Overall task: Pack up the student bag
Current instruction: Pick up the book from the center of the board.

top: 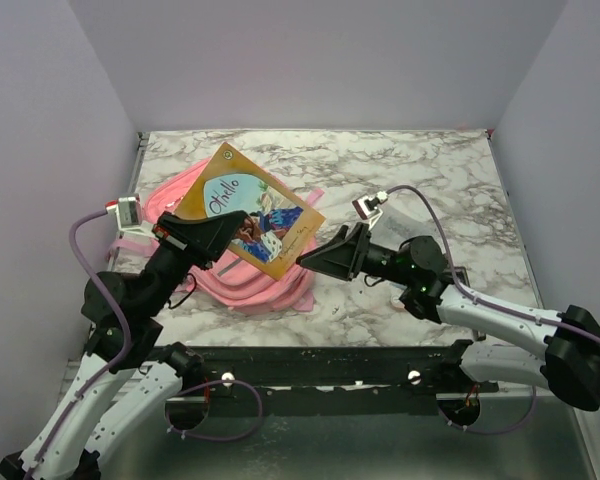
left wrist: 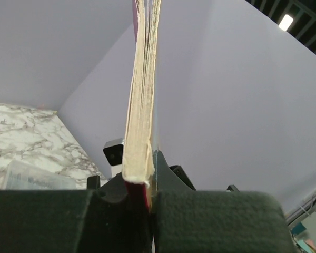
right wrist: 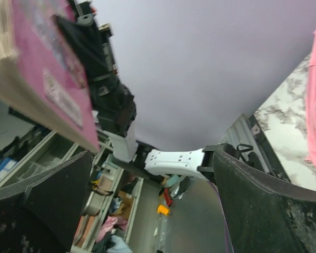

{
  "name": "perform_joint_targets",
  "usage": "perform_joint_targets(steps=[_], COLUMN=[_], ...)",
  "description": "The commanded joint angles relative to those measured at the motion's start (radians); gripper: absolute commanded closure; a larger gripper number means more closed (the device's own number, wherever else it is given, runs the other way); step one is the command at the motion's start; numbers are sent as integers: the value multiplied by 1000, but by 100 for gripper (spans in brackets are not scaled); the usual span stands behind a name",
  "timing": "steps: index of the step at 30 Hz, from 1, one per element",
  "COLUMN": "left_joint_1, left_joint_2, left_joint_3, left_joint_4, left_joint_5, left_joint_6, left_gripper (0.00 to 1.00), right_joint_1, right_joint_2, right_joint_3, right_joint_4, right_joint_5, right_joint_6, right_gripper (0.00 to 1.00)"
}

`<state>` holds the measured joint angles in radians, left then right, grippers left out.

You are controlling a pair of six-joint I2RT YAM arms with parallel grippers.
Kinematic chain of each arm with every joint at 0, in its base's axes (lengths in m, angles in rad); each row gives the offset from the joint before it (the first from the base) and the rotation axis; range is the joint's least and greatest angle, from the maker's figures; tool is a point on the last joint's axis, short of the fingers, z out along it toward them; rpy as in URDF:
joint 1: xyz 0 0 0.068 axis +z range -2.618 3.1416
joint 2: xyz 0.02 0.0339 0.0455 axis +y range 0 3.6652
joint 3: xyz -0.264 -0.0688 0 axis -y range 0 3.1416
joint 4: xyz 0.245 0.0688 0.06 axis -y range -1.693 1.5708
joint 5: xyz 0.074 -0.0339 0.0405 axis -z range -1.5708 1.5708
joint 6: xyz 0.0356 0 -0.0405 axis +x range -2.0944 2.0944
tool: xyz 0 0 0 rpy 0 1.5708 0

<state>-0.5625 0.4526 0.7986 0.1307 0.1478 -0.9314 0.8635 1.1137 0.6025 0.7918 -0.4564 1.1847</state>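
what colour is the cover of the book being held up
Orange, with a pale blue oval; the book shows best in the top external view.

Marble-patterned table (top: 430,170) boxed in by plain walls (top: 320,60).
Grey veining on white, pale lilac panels on three sides (matte, unmarked); a bright strip light (left wrist: 286,21) glows among dark ceiling beams.

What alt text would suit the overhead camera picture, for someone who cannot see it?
Seen from above, the left gripper is shut on an orange book, holding it over a pink backpack lying on a marble table. The right gripper, jaws open, sits just off the book's right corner, not gripping it.
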Motion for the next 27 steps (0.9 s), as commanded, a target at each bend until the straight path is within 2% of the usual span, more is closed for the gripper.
perform_joint_targets(steps=[1,4,8,14,18,22,23,24,25,26,27], left_joint_1=[7,7,7,7,7,7,7,8,7,7,7], left_joint_2=[41,54,81,140,148,145,146,148,154,157,157], left_joint_3=[17,27,30,30,-7,-39,-52,-61,-71,-83,-99], left_joint_4=[-8,-7,-6,15,42,59,69,71,70,70,70], left_joint_5=[-68,-75,-69,19,39,52,55,65,79,95,116], left_joint_6=[-41,-50,-79,-143,-182,-166,-159,-150,-132,-119,-107], left_gripper=[100,100,100,100,100,100,100,100,100,95,78], right_joint_1=[7,16,26,27,28,28,28,28,28,28,27], right_joint_2=[24,30,48,105,150,165,163,159,153,141,126], right_joint_3=[-23,-20,-18,17,54,14,2,-8,-15,-22,-33], right_joint_4=[345,359,404,435,444,532,544,526,488,430,374], right_joint_5=[-49,-24,10,87,111,140,155,180,206,237,263], right_joint_6=[116,125,125,162,199,228,214,203,201,204,194], right_gripper=[0,1,8,29,52,75,84,98,99,99,99])
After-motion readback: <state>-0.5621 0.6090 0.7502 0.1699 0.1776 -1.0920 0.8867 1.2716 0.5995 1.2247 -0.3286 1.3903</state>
